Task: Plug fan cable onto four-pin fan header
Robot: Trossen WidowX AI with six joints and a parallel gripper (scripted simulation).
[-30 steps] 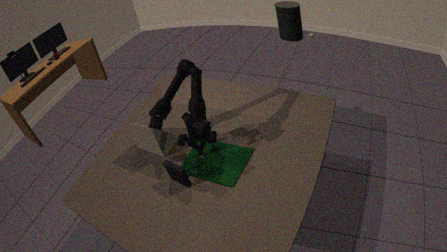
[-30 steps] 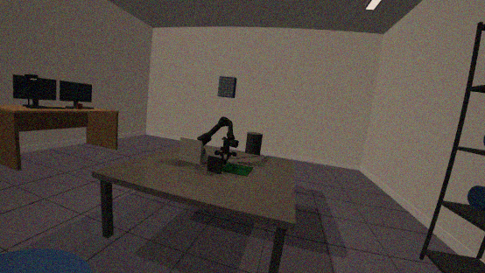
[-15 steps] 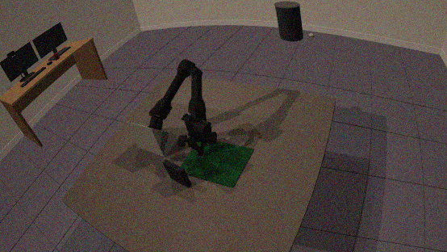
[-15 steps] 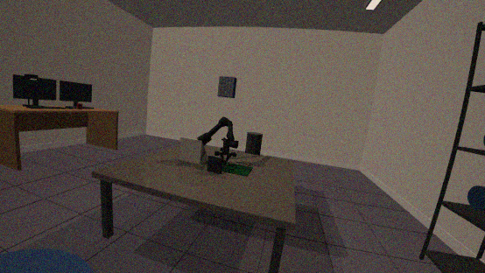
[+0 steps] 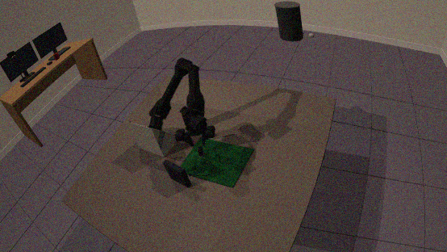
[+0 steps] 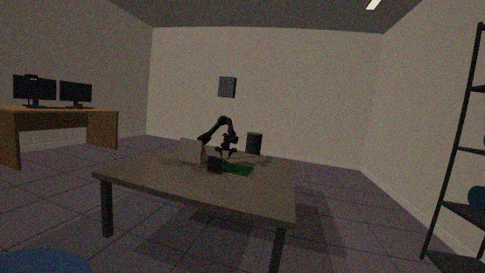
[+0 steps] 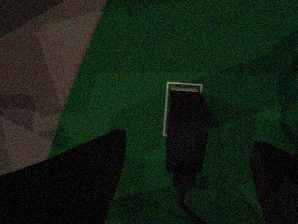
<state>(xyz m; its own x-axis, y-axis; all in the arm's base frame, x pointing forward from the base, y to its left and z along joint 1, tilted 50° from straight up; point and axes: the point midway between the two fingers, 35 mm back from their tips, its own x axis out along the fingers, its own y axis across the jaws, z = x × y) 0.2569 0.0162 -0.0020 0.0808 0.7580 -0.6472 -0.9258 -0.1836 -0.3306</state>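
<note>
Standing over the green board [image 5: 226,163], the arm [image 5: 193,97] points its jaws downward, and they are spread apart with nothing pinched between them. From the wrist view, the dark plug [image 7: 186,132] sits upright on the board, inside the white outline of the fan header [image 7: 174,88], and its thin cable [image 7: 200,219] curves away toward the lower edge of the picture. One finger [image 7: 60,196] fills the lower left of that view and the other finger [image 7: 280,196] the lower right; both stand apart from the plug, with green board visible between. How deep the plug is pushed I cannot tell, because the picture is dark and grainy.

Around the board there are some other things on the surface [image 5: 258,210]. The dark fan [image 5: 177,173] stands tilted just beside the near left corner of the board. A pale, partly see-through panel [image 5: 151,139] stands at the left, close to the foot of the arm. Neither of them lies between the jaws and the plug.

Farther away, a wooden desk [image 5: 86,56] with two monitors [image 5: 34,50] is by the left wall, a dark cylinder bin [image 5: 289,21] stands on the floor near the back wall, and a black shelf unit [image 6: 455,131] rises at the right edge of the exterior view.
</note>
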